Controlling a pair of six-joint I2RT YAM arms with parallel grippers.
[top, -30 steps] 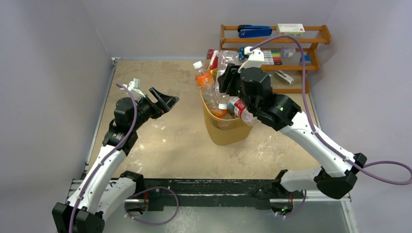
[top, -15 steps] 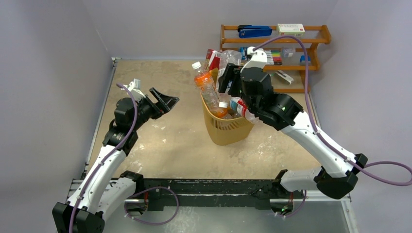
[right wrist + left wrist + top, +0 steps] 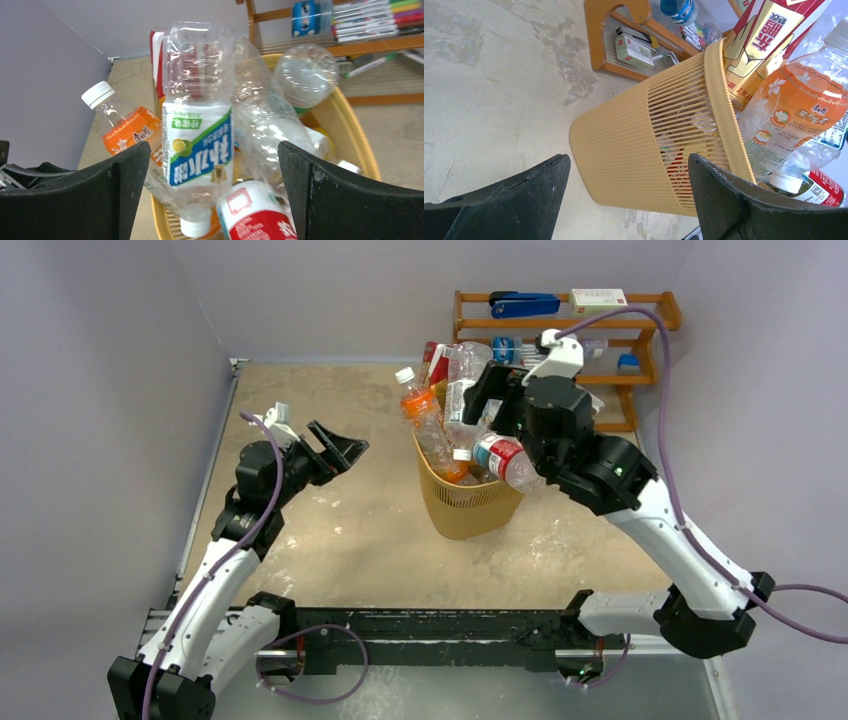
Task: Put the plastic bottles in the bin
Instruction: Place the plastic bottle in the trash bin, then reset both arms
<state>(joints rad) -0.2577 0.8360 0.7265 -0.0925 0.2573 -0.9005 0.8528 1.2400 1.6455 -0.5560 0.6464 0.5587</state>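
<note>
The yellow-orange bin [image 3: 468, 508] stands mid-table, heaped with plastic bottles. An orange-labelled one [image 3: 421, 416] leans out at the left, and a red-labelled one [image 3: 506, 461] lies across the right rim. My right gripper [image 3: 487, 398] hovers open over the bin's right side. In the right wrist view its jaws [image 3: 212, 150] stand wide apart either side of an upside-down clear bottle with a green and blue label [image 3: 198, 135], touching nothing. My left gripper [image 3: 345, 452] is open and empty, raised left of the bin; its wrist view shows the bin's latticed wall [image 3: 639, 150].
A brown wooden shelf rack [image 3: 642, 341] stands behind the bin at the back right, with a blue stapler [image 3: 525, 305] and a white box [image 3: 598, 298] on top and coloured pens below. Grey walls close in the table on both sides.
My right gripper has opened wide and shifted slightly to the right, its jaws either side of the green and blue labelled bottle standing in the bin. The left arm has not moved.
</note>
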